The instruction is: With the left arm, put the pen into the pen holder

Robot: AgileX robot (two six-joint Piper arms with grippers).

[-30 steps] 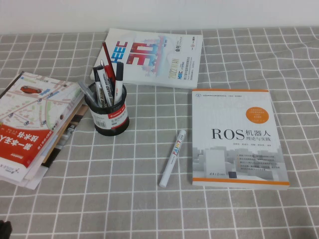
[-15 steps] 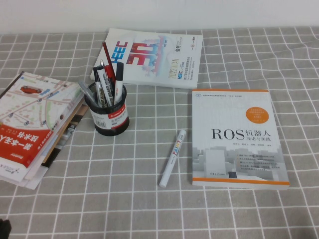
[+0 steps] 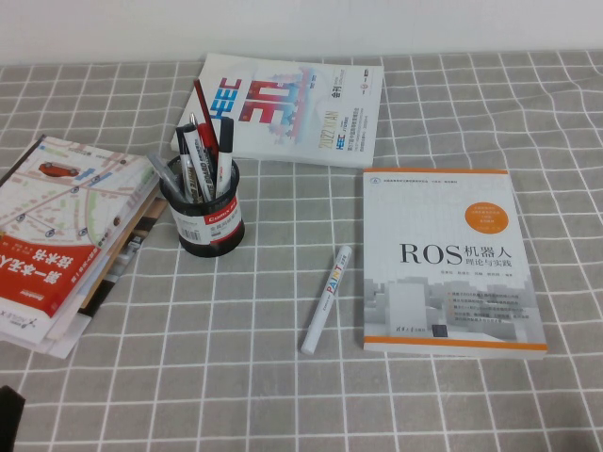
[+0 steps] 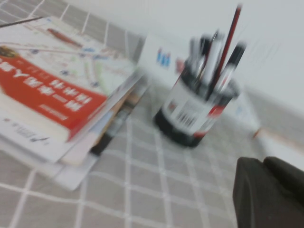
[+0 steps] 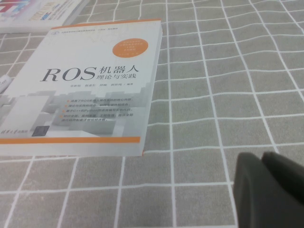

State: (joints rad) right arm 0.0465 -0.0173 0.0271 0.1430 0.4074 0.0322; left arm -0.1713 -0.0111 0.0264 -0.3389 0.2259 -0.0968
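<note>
Pen (image 3: pixel 327 299) seen lying flat on checked cloth (image 3: pixel 236 358), just beside ROS book (image 3: pixel 448 262), well apart from holder (image 3: pixel 203 212). Holder seen upright, filled with pens, red pencil, near book stack (image 3: pixel 66 240). Left gripper (image 4: pixel 270 192) seen only partly, low near stack; finger state cannot be told. Right gripper (image 5: pixel 270 190) seen partly in its own wrist view; finger state cannot be told.

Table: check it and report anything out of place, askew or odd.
One white marker lies loose on the cloth beside the ROS book, while the other pens stand in the pen holder. The book stack is fanned unevenly. The left gripper and right gripper are near neither. Nothing spilled or damaged.
</note>
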